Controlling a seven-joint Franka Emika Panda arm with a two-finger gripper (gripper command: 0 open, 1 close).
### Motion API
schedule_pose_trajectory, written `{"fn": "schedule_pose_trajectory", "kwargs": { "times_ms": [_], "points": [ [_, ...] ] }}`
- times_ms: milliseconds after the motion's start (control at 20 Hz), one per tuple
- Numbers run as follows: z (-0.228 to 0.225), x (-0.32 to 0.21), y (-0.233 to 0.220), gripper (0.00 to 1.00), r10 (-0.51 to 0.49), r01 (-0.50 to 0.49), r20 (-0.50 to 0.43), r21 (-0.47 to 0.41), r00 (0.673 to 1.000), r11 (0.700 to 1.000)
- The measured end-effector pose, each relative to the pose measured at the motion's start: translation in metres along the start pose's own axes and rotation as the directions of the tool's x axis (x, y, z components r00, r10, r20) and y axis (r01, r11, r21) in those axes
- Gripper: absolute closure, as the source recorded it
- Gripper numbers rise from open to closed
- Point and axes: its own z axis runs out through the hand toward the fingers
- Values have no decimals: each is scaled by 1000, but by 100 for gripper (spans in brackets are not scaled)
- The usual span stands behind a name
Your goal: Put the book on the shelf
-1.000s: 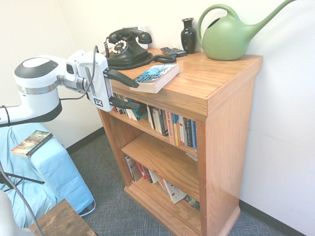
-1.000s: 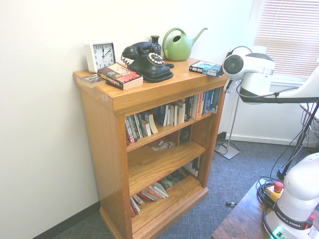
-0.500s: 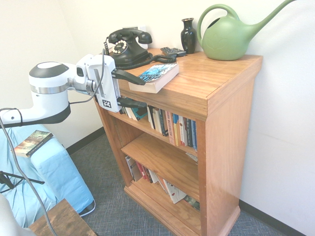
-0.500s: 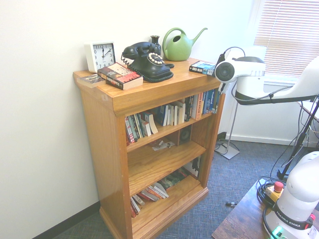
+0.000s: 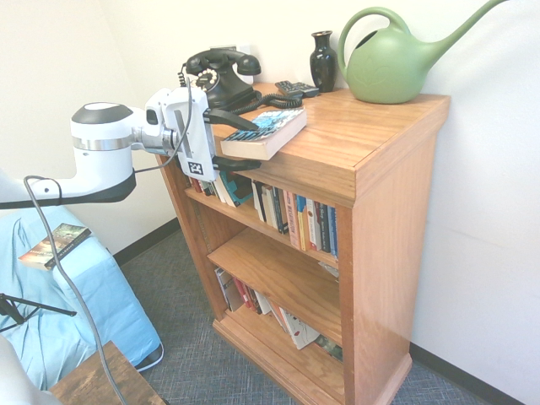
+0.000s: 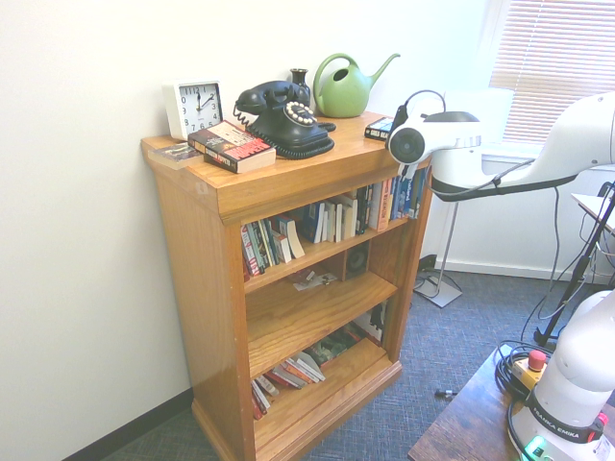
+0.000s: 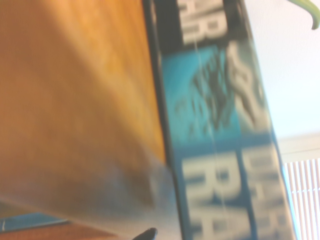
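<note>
- The book (image 5: 268, 131) lies flat on the bookcase top (image 5: 371, 126), its corner overhanging the front edge.
- The claw (image 5: 253, 142) stands apart, one finger above and one below that corner.
- Best to centre before clamping, then carry it to the shelf (image 5: 278, 228) of upright spines.

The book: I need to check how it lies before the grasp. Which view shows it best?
The first exterior view: the book lies flat on the bookcase top, overhanging its front edge. The second exterior shows only a corner behind the arm; the wrist view, a blurred close-up of its spine.
</note>
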Motion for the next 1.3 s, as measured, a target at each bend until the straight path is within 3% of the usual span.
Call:
{"fn": "schedule_pose_trajectory", "kwargs": {
  "times_ms": [150,200,1300],
  "points": [
    [6,6,-6,0,-3,3,12,-32,1000,999],
    [7,7,-6,100,-3,3,15,-40,1000,999],
    [18,12,-8,100,-15,18,51,-60,999,998]
  ]
}}
